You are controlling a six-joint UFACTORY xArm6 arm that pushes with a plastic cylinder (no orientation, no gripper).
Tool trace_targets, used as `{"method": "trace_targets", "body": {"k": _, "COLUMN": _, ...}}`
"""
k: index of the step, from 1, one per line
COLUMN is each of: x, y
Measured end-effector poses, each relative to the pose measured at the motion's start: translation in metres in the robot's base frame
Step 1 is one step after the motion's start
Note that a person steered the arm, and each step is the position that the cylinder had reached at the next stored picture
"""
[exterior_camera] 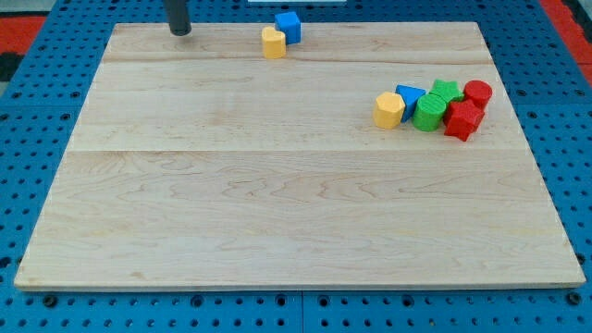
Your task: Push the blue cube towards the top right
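The blue cube sits at the board's top edge, a little left of centre. A yellow block touches its lower left side. My tip is at the top left of the board, well to the left of the blue cube and the yellow block, touching neither.
A cluster lies at the view's right: a yellow block, a blue block, two green blocks, and two red blocks. The wooden board rests on a blue pegboard.
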State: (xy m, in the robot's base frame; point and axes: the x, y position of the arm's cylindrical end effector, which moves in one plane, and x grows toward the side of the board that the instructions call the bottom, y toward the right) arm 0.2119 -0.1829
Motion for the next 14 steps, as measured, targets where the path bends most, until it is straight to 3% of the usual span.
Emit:
{"method": "trace_targets", "body": {"k": 2, "x": 0.041, "y": 0.006}}
{"method": "trace_targets", "body": {"k": 6, "x": 0.045, "y": 0.089}}
{"method": "trace_targets", "body": {"k": 7, "x": 0.042, "y": 0.101}}
{"method": "trace_targets", "body": {"k": 9, "x": -0.004, "y": 0.108}}
{"method": "trace_targets", "body": {"k": 14, "x": -0.017, "y": 0.198}}
